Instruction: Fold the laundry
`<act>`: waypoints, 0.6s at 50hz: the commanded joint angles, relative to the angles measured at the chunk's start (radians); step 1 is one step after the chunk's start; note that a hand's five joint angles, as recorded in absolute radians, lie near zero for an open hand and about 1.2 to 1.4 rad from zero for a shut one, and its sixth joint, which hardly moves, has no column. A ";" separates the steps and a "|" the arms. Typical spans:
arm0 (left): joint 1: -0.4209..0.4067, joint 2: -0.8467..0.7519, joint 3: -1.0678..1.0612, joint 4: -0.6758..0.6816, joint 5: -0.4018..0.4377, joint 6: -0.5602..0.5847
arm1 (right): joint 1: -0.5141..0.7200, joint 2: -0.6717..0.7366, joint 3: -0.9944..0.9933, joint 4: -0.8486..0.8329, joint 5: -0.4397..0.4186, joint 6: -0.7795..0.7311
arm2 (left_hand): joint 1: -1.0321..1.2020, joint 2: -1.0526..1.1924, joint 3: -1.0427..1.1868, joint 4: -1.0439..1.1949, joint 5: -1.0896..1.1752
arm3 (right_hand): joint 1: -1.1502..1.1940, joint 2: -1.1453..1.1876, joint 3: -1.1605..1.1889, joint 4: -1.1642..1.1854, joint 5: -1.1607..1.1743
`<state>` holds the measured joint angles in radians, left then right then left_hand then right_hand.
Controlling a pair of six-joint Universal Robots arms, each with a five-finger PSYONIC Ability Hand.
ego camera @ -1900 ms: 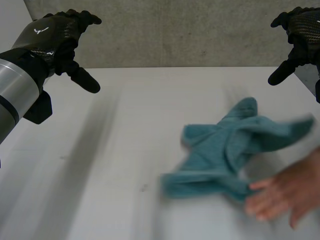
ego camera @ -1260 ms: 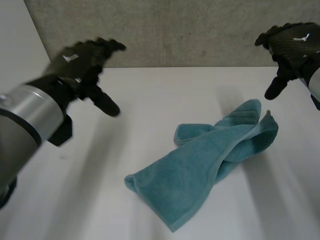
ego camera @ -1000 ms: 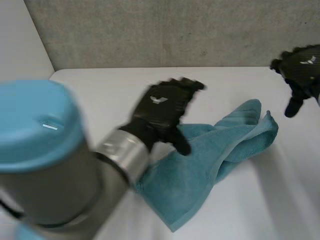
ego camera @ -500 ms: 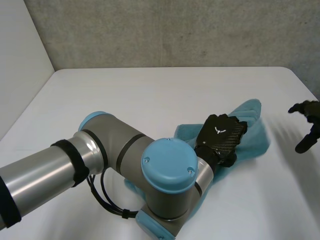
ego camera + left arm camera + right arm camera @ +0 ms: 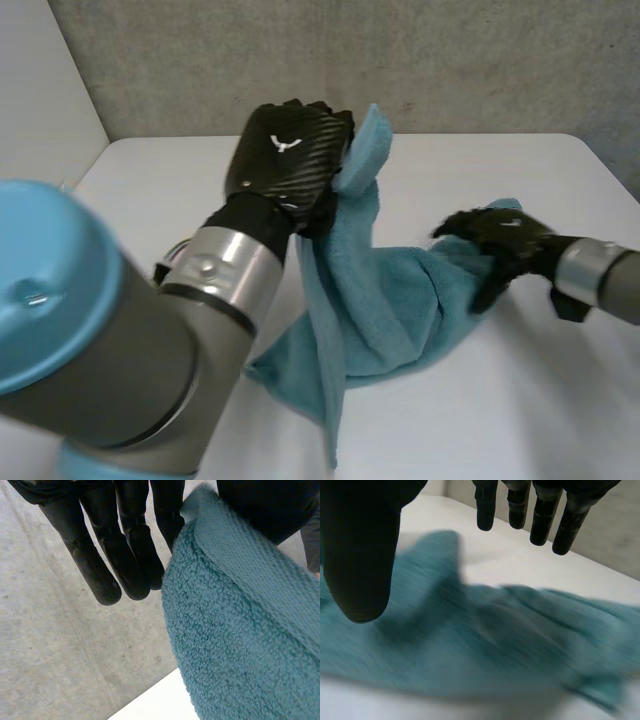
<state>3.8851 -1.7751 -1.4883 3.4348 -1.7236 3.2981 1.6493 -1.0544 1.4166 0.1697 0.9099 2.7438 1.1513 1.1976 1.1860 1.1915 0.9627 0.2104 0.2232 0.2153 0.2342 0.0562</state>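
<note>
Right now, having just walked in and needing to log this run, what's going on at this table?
The robot is partway into folding a teal towel. Its left hand pinches one end of the towel between thumb and fingers and holds it up above the white table, so the cloth hangs down from it. The rest lies bunched on the table. The right hand is open, fingers straight, over the towel's other end. No fold is made yet.

You've got a left hand (image 5: 288, 165) in black woven shell with a small white mark, a black right hand (image 5: 503, 243), silver wrist cuffs (image 5: 225, 272) and a light-blue cap (image 5: 45, 290)
</note>
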 commanded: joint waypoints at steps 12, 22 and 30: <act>0.267 0.166 -0.011 0.033 0.123 0.031 | 0.268 0.261 -0.609 0.054 0.355 0.028 | 0.245 0.199 0.210 0.205 0.259 | 1.186 1.173 1.181 1.162 1.165; 0.431 0.077 0.284 0.206 0.144 0.006 | 0.265 -0.038 -0.660 -0.323 0.435 0.307 | 0.245 0.199 0.210 0.205 0.259 | 1.186 1.173 1.181 1.162 1.165; 0.451 0.072 0.170 0.308 0.128 -0.006 | 0.274 -0.257 -0.260 -0.475 0.386 0.338 | 0.245 0.199 0.210 0.205 0.259 | 1.186 1.173 1.181 1.162 1.165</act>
<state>4.3316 -1.6998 -1.2085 3.6852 -1.5810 3.3011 1.9151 -1.1774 0.8711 -0.2334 1.3399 3.0719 1.1513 1.2007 1.1905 1.1957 0.9627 0.9732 1.1699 1.1782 1.1877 0.9523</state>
